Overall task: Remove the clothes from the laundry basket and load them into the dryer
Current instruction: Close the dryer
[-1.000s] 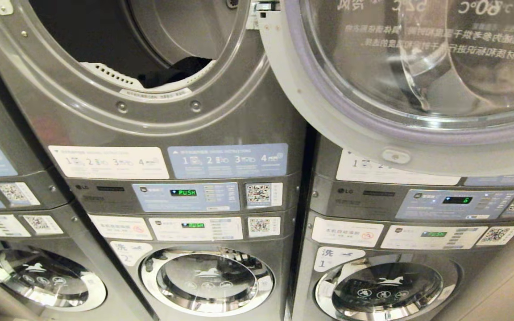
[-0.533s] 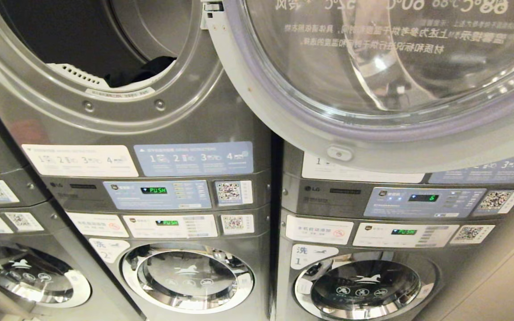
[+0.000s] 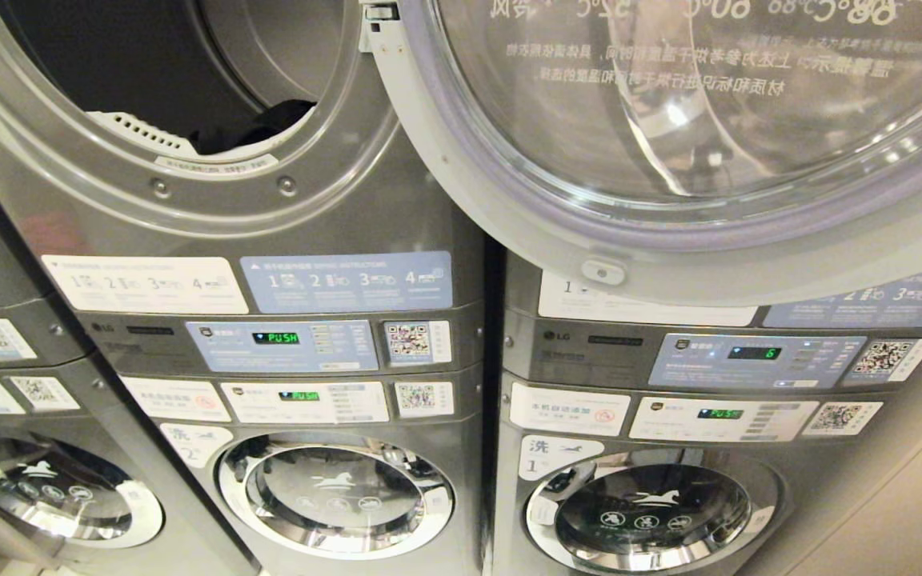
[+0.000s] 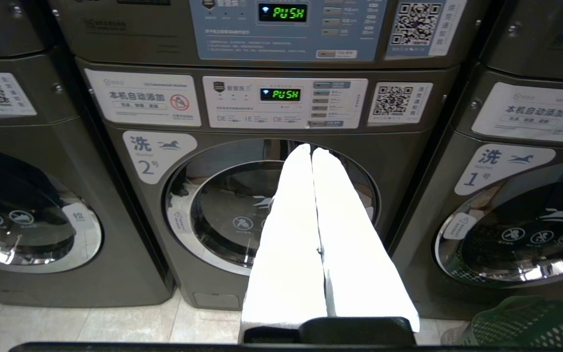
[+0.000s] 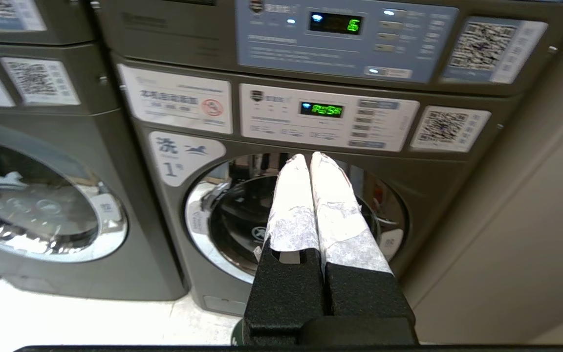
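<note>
dryer [image 3: 213, 88] up top of the middle stack has its mouth wide open, and the round glass door [image 3: 669, 144] is swung out to the robot's right, covering the top of the next stack, prob left that way so the opening stays free for loading. some dark clothes [image 3: 257, 132] already sit at the drum's front lip, just behind the white lint grille. laundry basket [image 4: 530, 322], green mesh, is down on the floor in front of washer no. 1, seen only at the edge of the left wrist view; can't tell what's in it. left gripper [image 4: 313, 151] hangs low, pointing at the washer no. 2 door [image 4: 271, 210], white fingers pressed together w/ nothing between them. right gripper [image 5: 310, 157] same deal, pointing at washer no. 1, taped fingers pressed together, empty. neither arm shows in the head view, both look parked. judging by that, no grab is under way; next move likely needs a reach down to the basket.
</note>
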